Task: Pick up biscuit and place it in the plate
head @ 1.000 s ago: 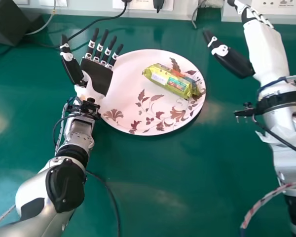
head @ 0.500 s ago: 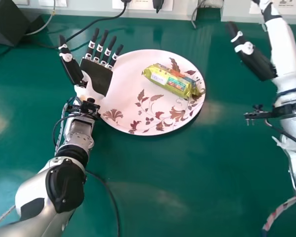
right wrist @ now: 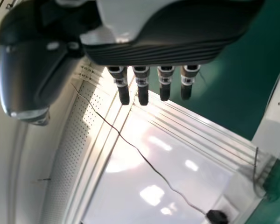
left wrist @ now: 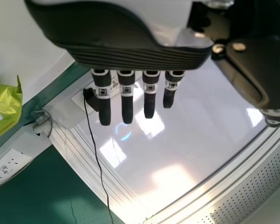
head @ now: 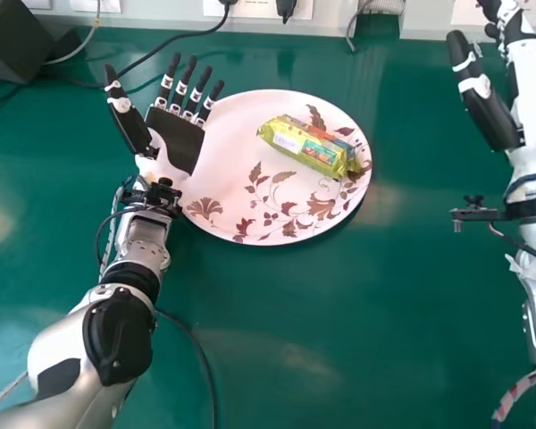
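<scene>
Spreading across the scene, a green tabletop (head: pixel 339 331) carries 1 round, pale-pink floral plate (head: pixel 228 161). The left hand (head: pixel 177 138) is open at the plate's left rim, fingers straight; the right hand (head: pixel 489 114) is open too, well right of the plate. Smallest, 1 yellow-green biscuit packet (head: pixel 304 146) lies aslant on the plate's far right part.

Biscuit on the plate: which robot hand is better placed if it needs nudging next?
Left, I'd judge: the left robot hand is open at the rim of the plate, nearer the biscuit; the right robot hand is farther.
</scene>
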`<state>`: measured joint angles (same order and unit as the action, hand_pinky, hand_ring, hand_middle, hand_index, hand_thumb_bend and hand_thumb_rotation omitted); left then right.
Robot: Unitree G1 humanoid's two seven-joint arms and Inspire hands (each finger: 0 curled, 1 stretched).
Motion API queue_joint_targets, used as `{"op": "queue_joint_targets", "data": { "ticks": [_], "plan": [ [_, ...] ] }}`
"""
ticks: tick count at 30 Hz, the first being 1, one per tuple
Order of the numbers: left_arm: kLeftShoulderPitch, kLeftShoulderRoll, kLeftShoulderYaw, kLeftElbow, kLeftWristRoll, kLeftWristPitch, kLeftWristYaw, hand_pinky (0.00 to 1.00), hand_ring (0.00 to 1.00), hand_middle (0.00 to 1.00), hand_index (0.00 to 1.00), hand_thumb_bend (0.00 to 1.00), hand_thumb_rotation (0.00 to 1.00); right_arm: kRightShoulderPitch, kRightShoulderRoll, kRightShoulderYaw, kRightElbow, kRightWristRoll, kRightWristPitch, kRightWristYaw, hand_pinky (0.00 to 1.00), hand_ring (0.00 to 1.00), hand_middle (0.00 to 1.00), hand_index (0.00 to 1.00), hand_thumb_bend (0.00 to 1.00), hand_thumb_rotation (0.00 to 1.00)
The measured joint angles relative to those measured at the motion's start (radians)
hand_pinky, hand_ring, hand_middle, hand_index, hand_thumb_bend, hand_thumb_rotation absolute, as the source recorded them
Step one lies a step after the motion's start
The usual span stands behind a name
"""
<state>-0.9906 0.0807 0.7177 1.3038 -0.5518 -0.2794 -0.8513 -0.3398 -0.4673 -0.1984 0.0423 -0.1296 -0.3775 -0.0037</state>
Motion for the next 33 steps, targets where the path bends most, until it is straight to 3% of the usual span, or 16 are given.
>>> {"op": "queue_joint_targets", "data": {
  "ticks": [6,10,20,27,33],
  "plan": [
    [0.0,0.004,0.0,0.001,0.0,0.011,-0.012,0.72,0.81,0.9,0.99,0.97,0.91,-0.02,0.027,-0.022,0.086,0.151,-0.089,0.066,1.0,1.0,1.0,1.0,0.79,0.95],
    [0.0,0.004,0.0,0.001,0.0,0.011,-0.011,0.73,0.8,0.89,0.99,0.96,0.86,-0.041,0.047,-0.036,0.102,0.25,-0.092,0.117,1.0,1.0,1.0,1.0,0.79,0.94],
    [0.0,0.006,0.003,0.001,-0.014,0.023,-0.022,0.73,0.8,0.9,0.96,0.97,0.88,-0.068,0.093,-0.071,0.141,0.437,-0.082,0.234,1.0,1.0,1.0,1.0,0.74,0.98],
    [-0.001,0.006,0.006,0.001,-0.018,0.023,-0.021,0.68,0.78,0.88,0.94,0.97,0.89,-0.083,0.124,-0.092,0.17,0.545,-0.063,0.311,1.0,1.0,1.0,1.0,0.72,1.0],
    [-0.001,0.006,0.006,0.001,-0.018,0.02,-0.003,0.65,0.77,0.88,0.97,0.99,0.9,-0.102,0.135,-0.115,0.183,0.62,-0.047,0.383,1.0,1.0,1.0,1.0,0.71,0.96]
  ]
}}
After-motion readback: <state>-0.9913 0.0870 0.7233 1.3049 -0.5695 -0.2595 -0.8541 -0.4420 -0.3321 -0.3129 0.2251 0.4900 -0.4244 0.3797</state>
